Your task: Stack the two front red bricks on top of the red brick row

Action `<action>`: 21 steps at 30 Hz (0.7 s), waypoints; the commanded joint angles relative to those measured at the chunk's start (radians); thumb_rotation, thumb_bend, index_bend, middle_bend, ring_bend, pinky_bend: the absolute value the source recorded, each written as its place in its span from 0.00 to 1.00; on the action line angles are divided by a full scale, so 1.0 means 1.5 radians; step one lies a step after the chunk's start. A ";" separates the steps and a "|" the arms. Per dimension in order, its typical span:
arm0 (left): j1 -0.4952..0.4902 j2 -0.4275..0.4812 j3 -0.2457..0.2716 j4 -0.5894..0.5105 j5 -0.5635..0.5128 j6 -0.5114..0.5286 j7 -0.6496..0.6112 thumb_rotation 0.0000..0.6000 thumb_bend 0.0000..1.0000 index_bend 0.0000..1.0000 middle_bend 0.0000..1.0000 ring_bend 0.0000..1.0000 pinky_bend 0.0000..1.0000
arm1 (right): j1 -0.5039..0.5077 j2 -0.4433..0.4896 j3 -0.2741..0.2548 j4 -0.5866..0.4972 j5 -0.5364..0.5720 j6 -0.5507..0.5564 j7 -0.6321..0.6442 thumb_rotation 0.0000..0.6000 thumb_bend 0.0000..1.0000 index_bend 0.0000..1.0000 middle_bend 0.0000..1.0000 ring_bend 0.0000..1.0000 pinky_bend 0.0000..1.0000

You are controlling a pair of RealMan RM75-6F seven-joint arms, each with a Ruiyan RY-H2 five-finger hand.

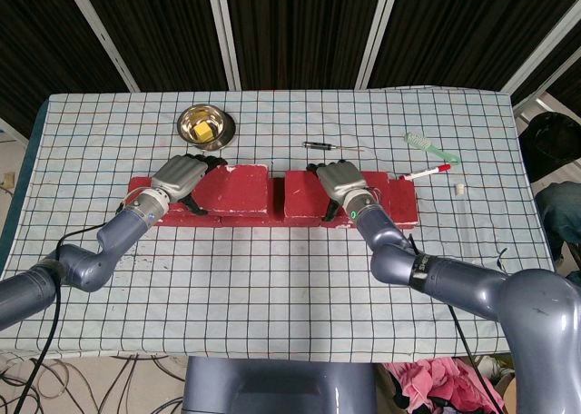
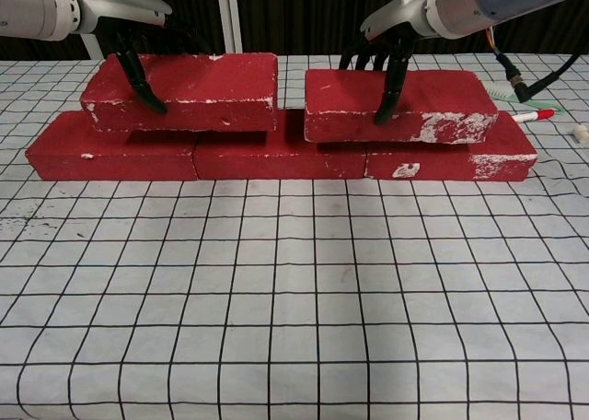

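Observation:
Three red bricks lie end to end as a row on the checked cloth. A fourth red brick lies over the row's left and middle bricks, and my left hand grips its left end from above. A fifth red brick is held just above the middle and right bricks. My right hand holds it near its middle, fingers down the front face. A narrow gap separates the two upper bricks. Whether the left one fully rests on the row is unclear.
Behind the row are a steel bowl holding something yellow, a small screwdriver, a green brush, a red-tipped pen and a small white piece. Open cloth lies in front of the row.

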 commanded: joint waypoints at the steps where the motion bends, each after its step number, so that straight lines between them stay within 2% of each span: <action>1: 0.001 -0.009 0.004 0.012 0.012 -0.001 -0.018 1.00 0.27 0.19 0.23 0.15 0.24 | 0.005 -0.009 -0.002 0.011 -0.001 -0.003 0.008 1.00 0.00 0.12 0.20 0.18 0.13; 21: 0.000 -0.022 0.015 0.040 0.075 0.000 -0.098 1.00 0.27 0.19 0.22 0.15 0.24 | 0.030 -0.048 -0.013 0.051 -0.016 0.007 0.037 1.00 0.00 0.12 0.20 0.18 0.13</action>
